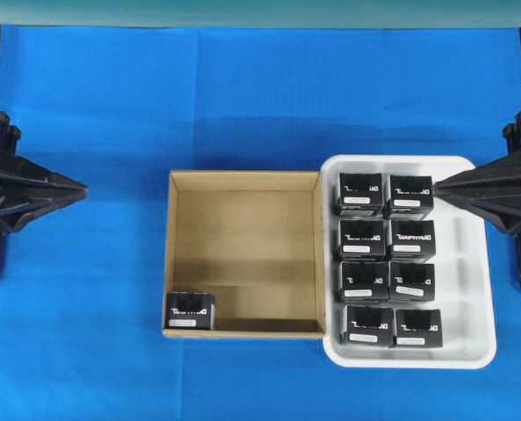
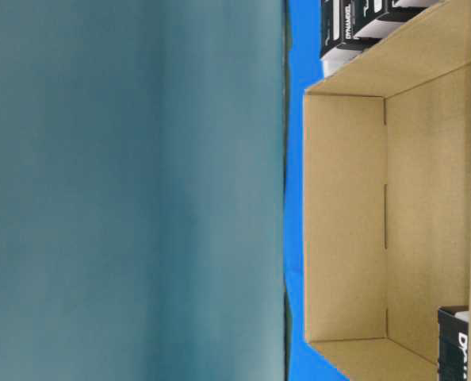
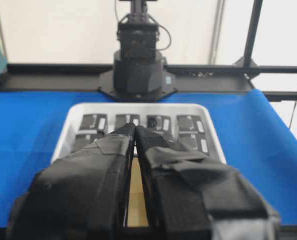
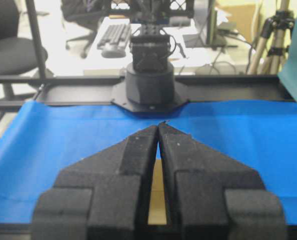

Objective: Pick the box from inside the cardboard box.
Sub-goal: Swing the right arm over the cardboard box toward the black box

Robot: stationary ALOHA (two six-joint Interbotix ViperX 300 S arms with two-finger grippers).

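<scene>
The carton (image 1: 245,253) sat mid-bench on the blue cloth (image 1: 85,333), its tan floor bare but for one black box (image 1: 190,310) tucked into the near left corner, label strip facing up. In the table-level view that box (image 2: 463,343) showed only partly at the frame's lower right edge. Just beside the carton's right wall, touching it, lay a white tray (image 1: 475,289) holding eight matching black boxes (image 1: 387,259) in two columns of four. The left hand (image 1: 78,187) hung well apart from the carton at the left edge, fingers pressed together, gripping nothing. The right hand (image 1: 442,184) hovered over the tray's far right corner, its fingers likewise pressed together at the tips and empty.
</scene>
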